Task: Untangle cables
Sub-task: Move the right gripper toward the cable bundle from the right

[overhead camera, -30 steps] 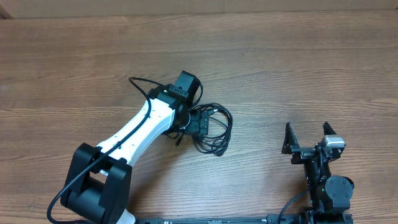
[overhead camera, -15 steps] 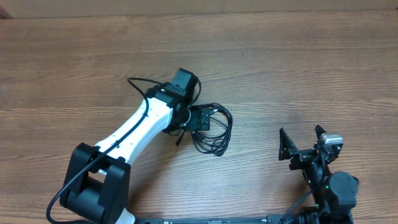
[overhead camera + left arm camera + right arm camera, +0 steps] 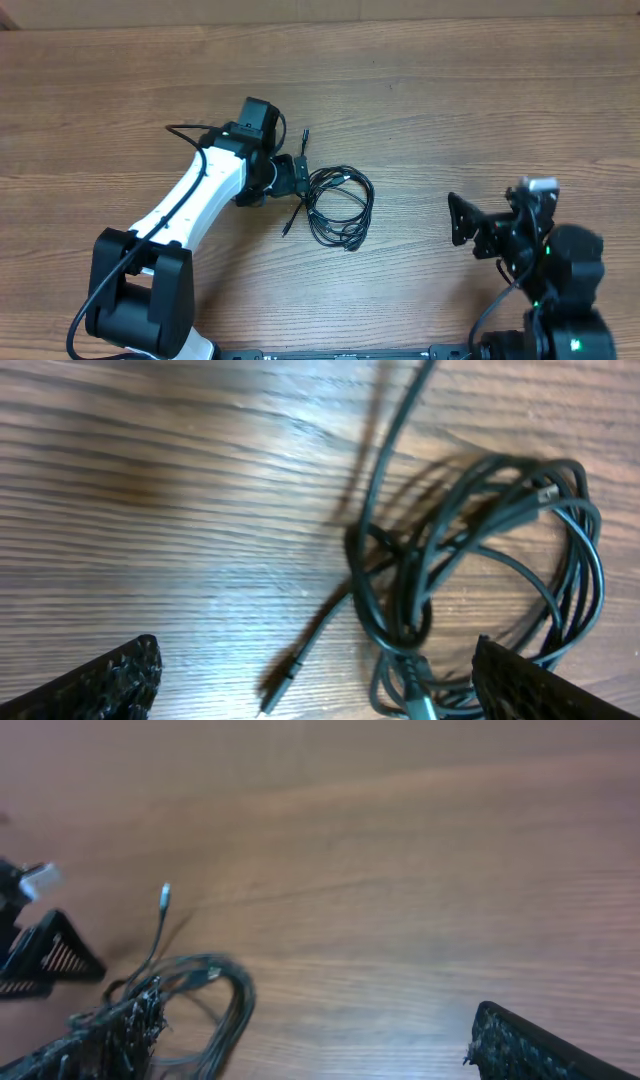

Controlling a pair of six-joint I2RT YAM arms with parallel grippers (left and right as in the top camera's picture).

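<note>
A tangled bundle of thin black cables (image 3: 340, 205) lies on the wooden table near the middle. One loose end (image 3: 303, 137) points up and away, and another plug end (image 3: 287, 228) lies at the lower left. My left gripper (image 3: 298, 180) is open and empty at the bundle's left edge. In the left wrist view the coil (image 3: 470, 560) lies between the fingers toward the right one, and a plug tip (image 3: 285, 685) lies between my open fingers (image 3: 320, 700). My right gripper (image 3: 490, 218) is open and empty, well to the right of the bundle. The right wrist view shows the coil (image 3: 205, 995) ahead of the left finger (image 3: 310, 1055).
The wooden table (image 3: 480, 100) stretches all around the bundle. The left arm's white link (image 3: 190, 205) runs diagonally from the lower left. The left gripper's finger (image 3: 40, 955) shows at the far left of the right wrist view.
My left gripper has moved left, off the top of the bundle, and a cable end now sticks out above it. My right arm has turned and tipped toward the bundle.
</note>
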